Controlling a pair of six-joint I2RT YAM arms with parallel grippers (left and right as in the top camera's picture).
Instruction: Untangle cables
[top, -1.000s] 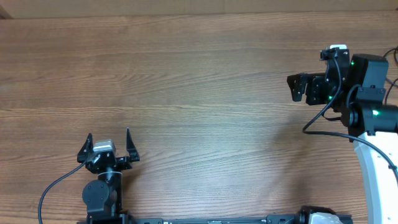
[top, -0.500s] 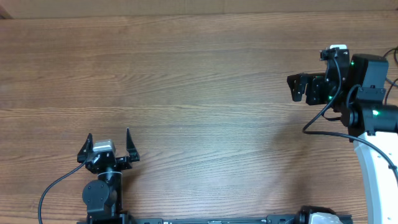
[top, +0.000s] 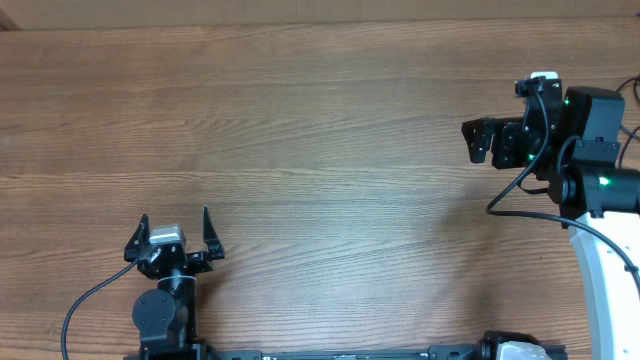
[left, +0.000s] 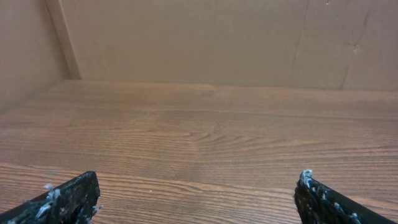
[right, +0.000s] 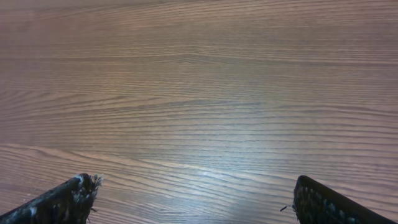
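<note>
Black cables show in the overhead view. My left gripper (top: 174, 217) sits near the front left of the wooden table (top: 320, 150), open, with only bare wood between its fingers (left: 74, 196). My right gripper (top: 474, 142) hovers at the right side, pointing left, and is open too. In the right wrist view the right gripper (right: 194, 190) has nothing but wood grain between its two dark fingertips. In the left wrist view the left gripper (left: 196, 190) looks across the table toward the back.
A brown cardboard wall (left: 186, 37) stands along the table's far edge and at the left. Thick black robot wiring (top: 88, 298) trails from the left arm's base, and another such wire (top: 520, 190) loops by the right arm (top: 600, 180).
</note>
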